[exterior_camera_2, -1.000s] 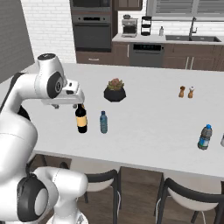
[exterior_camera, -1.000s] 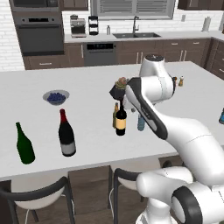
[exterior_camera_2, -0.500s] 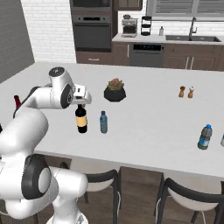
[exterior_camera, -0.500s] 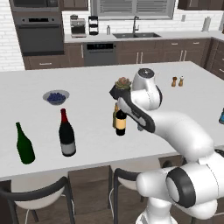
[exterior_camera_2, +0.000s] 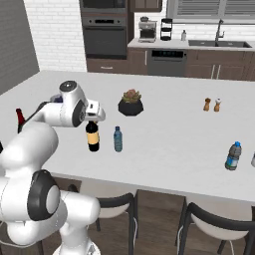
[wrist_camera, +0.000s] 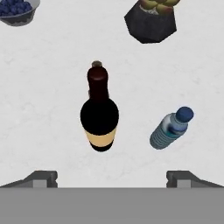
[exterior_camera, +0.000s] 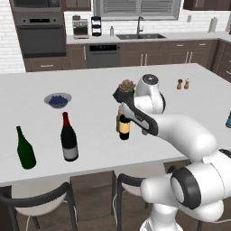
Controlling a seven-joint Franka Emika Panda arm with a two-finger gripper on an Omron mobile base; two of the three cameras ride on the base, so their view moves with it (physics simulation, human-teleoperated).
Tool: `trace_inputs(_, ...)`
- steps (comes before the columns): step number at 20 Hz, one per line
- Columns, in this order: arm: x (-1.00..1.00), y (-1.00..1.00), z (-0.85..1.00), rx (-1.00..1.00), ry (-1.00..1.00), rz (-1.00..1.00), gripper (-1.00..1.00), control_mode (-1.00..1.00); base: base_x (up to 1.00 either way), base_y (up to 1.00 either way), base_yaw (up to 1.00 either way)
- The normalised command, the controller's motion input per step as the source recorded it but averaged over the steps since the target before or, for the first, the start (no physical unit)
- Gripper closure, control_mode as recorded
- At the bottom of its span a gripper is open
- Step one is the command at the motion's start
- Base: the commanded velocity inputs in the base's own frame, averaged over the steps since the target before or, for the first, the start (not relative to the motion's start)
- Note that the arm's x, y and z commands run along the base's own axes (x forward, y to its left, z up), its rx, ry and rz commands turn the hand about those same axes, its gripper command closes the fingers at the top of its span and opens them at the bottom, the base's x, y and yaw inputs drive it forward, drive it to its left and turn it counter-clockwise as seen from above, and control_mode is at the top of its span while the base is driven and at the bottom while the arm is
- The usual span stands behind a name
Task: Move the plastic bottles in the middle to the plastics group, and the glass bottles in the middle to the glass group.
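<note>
Bottles — at least seven upright, counter

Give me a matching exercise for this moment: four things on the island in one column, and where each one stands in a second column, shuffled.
Things:
1. black wine bottle
2. small blue bottle
3. green wine bottle
4. potted plant

Places:
A. near the counter's front edge, beside the red-topped bottle
B. directly under the gripper, whose jaws stand open
C. further back on the counter, behind the two middle bottles
D. just beside the black wine bottle, apart from it

Pairs: 1-B, 2-D, 3-A, 4-C
</note>
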Motion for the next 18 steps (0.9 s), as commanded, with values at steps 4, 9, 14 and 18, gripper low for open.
trace_inputs(4, 0.22, 0.18, -0.2, 0.0, 0.0, 0.0, -1.0, -1.0, 0.0, 0.0, 0.0)
trace_inputs(9, 0.24, 0.13, -0.24, 0.0, 0.0, 0.0, -1.0, -1.0, 0.0, 0.0, 0.0)
trace_inputs(14, 0.25, 0.0, -0.19, 0.0, 0.0, 0.0, -1.0, -1.0, 0.0, 0.0, 0.0)
trace_inputs(18, 0.13, 0.0, -0.08, 0.0, 0.0, 0.0, -1.0, -1.0, 0.0, 0.0, 0.0)
